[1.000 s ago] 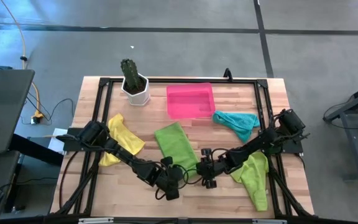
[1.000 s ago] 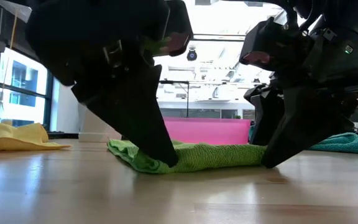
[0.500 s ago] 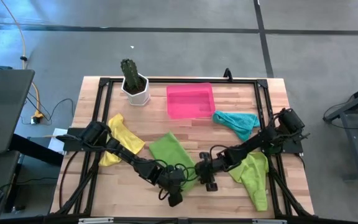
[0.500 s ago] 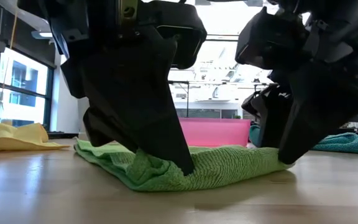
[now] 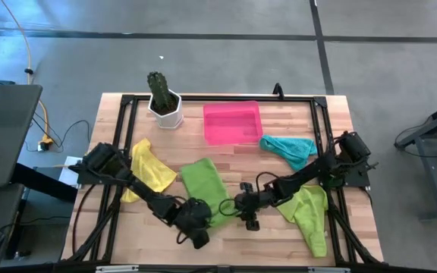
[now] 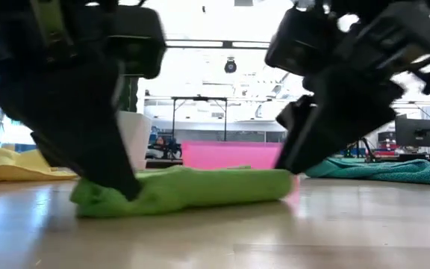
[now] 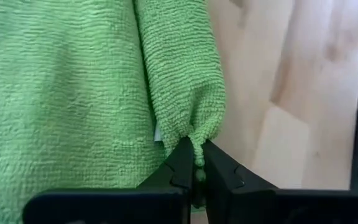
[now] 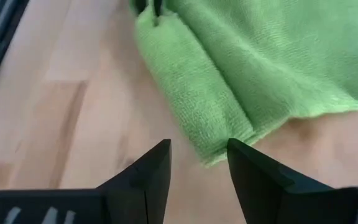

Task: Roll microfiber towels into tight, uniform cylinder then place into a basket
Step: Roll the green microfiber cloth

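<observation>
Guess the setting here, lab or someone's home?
Most likely a robotics lab or open workshop, not a home: wooden table ringed by a black metal frame on bare concrete floor, and the low view shows a large hall with ceiling lights and a monitor.

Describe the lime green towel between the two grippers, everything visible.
The middle lime green towel is a soft, looped microfiber cloth lying on the wooden table, between the yellow towel and the other green one. Its near edge is folded over into a low, loose roll; the rest lies flat. The left gripper is shut on one corner of that rolled edge. The right gripper is open, its fingers just off the roll's other end, not gripping it.
</observation>
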Controlling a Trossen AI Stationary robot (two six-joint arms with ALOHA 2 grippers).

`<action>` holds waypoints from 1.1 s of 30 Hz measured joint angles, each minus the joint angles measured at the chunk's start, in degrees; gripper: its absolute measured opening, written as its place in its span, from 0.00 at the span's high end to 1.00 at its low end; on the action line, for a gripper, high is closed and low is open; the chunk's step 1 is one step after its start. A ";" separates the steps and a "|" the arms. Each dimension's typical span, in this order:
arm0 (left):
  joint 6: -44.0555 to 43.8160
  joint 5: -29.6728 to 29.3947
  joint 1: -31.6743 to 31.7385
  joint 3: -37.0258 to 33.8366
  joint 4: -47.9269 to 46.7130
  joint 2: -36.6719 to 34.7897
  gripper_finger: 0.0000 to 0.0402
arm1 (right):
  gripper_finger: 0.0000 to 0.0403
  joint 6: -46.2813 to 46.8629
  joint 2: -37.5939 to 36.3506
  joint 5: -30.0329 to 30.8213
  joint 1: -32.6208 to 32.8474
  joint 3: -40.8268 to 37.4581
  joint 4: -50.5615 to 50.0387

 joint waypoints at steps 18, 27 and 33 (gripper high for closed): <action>11.64 8.91 3.95 -6.46 8.72 -2.44 0.98 | 0.62 -38.47 -0.11 4.82 -0.84 0.08 2.84; 17.71 18.41 8.22 -6.51 9.66 -2.37 0.98 | 0.62 -36.43 -0.10 4.52 2.41 0.08 2.92; 18.78 19.22 9.04 -6.51 10.38 -2.33 0.98 | 0.62 -36.41 2.48 6.35 3.36 0.08 4.91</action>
